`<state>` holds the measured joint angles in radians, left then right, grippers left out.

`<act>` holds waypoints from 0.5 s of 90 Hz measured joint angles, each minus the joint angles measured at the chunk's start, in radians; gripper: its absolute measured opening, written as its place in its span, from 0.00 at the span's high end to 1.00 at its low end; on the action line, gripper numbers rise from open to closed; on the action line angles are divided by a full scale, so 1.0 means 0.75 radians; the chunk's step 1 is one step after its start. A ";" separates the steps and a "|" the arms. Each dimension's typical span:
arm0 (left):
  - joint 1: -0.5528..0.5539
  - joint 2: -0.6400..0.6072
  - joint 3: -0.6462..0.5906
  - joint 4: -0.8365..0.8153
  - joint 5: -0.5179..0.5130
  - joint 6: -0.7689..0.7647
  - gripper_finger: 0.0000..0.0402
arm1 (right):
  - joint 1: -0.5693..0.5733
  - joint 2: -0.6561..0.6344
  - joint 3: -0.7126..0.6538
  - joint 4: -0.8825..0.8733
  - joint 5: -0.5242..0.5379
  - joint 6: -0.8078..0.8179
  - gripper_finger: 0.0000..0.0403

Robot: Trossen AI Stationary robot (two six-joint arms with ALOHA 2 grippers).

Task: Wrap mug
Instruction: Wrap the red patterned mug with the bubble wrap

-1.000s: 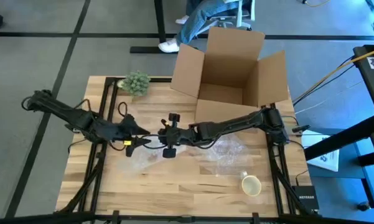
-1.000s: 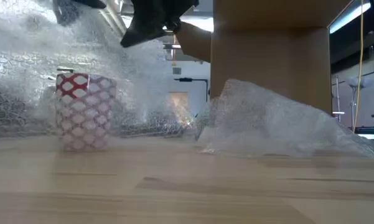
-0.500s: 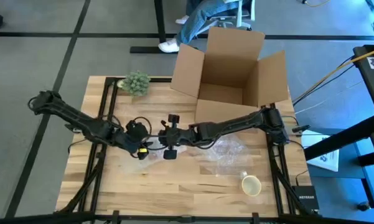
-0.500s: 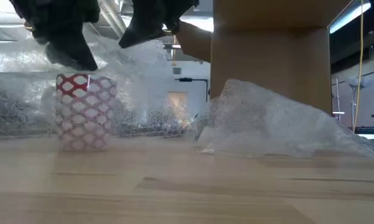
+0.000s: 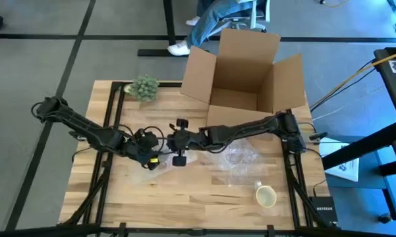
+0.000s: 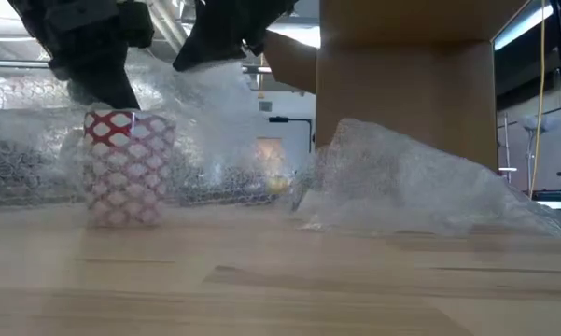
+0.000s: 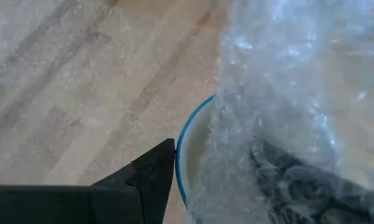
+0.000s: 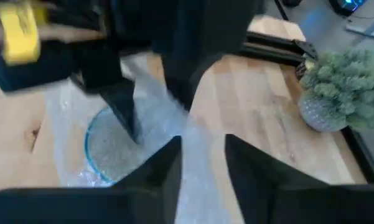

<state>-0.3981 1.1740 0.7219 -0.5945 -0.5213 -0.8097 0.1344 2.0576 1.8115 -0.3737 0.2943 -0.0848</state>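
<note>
Low view has the mug [image 6: 128, 168] upright right under the left gripper [image 6: 93, 70], closer than the right gripper [image 6: 226, 37], which is open and pinches nothing; left's opening I can't tell

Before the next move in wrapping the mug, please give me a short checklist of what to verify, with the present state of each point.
1. Mug stands upright on the table: ok.
2. Bubble wrap lies around the mug: ok.
3. Left tool is above the mug: ok.
4. Right tool holds the wrap edge: no.
5. Cardboard box is open: ok.
6. Second mug is apart from the work: ok.
</note>
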 joint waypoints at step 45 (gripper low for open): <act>0.000 -0.004 0.001 -0.001 0.019 -0.019 0.52 | -0.060 -0.012 0.115 -0.371 -0.230 0.156 0.58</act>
<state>-0.3981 1.1712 0.7227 -0.5953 -0.5068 -0.8236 0.0898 2.0487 1.8980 -0.6518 0.1218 0.0322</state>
